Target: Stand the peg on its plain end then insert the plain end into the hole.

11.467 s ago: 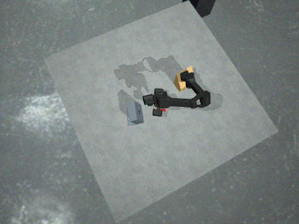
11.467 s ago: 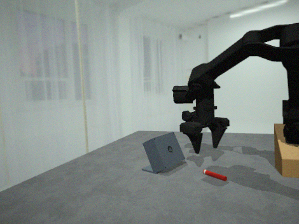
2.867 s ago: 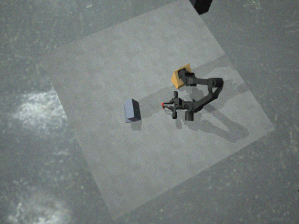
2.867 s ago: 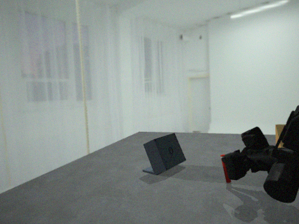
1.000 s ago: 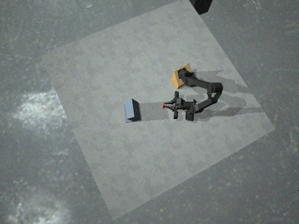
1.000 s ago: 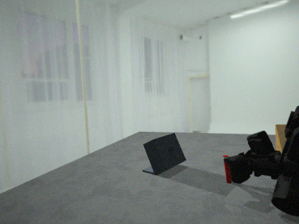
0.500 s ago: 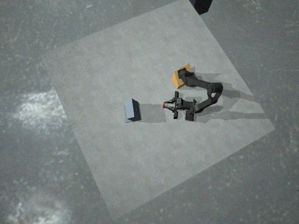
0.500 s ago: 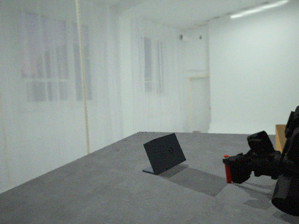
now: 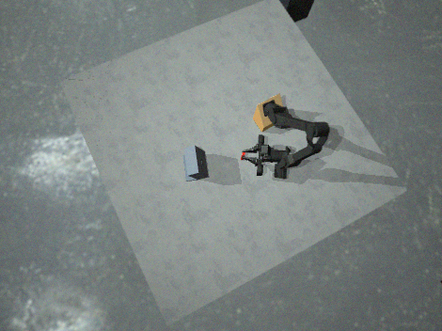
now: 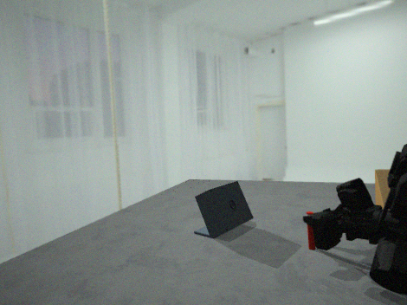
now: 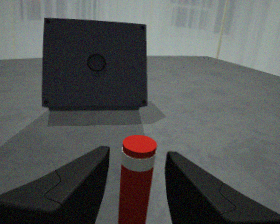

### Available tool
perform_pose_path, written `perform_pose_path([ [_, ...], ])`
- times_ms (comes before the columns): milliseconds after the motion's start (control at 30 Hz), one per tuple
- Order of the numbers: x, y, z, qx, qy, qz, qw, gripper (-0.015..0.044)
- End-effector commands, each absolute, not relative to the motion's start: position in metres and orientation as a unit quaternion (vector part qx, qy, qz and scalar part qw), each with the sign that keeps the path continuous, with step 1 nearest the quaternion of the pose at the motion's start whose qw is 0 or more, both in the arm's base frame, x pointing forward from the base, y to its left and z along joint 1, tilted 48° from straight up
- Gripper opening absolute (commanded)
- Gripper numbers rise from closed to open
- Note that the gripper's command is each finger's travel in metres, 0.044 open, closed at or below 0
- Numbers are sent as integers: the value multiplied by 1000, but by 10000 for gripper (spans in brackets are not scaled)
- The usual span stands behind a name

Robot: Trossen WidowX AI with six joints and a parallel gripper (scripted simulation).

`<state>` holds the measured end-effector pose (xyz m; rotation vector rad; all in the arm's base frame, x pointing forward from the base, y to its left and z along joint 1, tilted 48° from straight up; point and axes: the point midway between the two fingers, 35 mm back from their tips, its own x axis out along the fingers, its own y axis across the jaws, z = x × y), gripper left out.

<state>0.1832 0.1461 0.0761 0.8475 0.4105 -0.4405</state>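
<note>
With its two fingers parted, the claw (image 9: 244, 156) (image 10: 313, 222) (image 11: 138, 157) is partly open around the red peg (image 9: 243, 156) (image 10: 311, 238) (image 11: 135, 197) and grips nothing. The peg stands upright between the fingertips, its banded end uppermost; in the wrist view, a gap shows on either side of it. Its lower end, visible below the claw in the exterior view, appears to meet the tabletop (image 9: 188, 241) (image 10: 130, 261) (image 11: 200, 100).

Ahead of the claw, well apart from it, is the sloped panel (image 9: 200, 162) (image 10: 221, 213) (image 11: 75, 85). The panel's face, turned toward the claw, bears a single round hole (image 10: 232, 204) (image 11: 96, 62); its interior is too dark to read. The peg is outside this hole, on the claw's side of the panel.

Views compared: only the wrist view resolves the white band (image 11: 138, 161), just under the peg's red top, and the small dark marks at the four corners of the panel's face. The exterior view adds the peg's length beneath the claw and the panel's backward lean. From the top view come the bent course of the arm (image 9: 292, 120) (image 10: 390, 248) behind the claw and an orange block (image 9: 262, 118) (image 10: 381, 187), partly covered by the arm; the exterior view catches only a portion of that block.
</note>
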Motion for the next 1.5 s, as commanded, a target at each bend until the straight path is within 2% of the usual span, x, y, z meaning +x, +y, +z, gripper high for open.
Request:
perform_pose_path([
  [0, 183, 146, 76, 405, 196, -211, 868, 130],
  [400, 183, 146, 76, 405, 196, -211, 868, 130],
  [800, 183, 146, 76, 405, 196, -211, 868, 440],
  [1100, 190, 136, 88, 409, 207, -218, 862, 440],
  [1467, 204, 63, 158, 415, 214, -217, 857, 440],
])
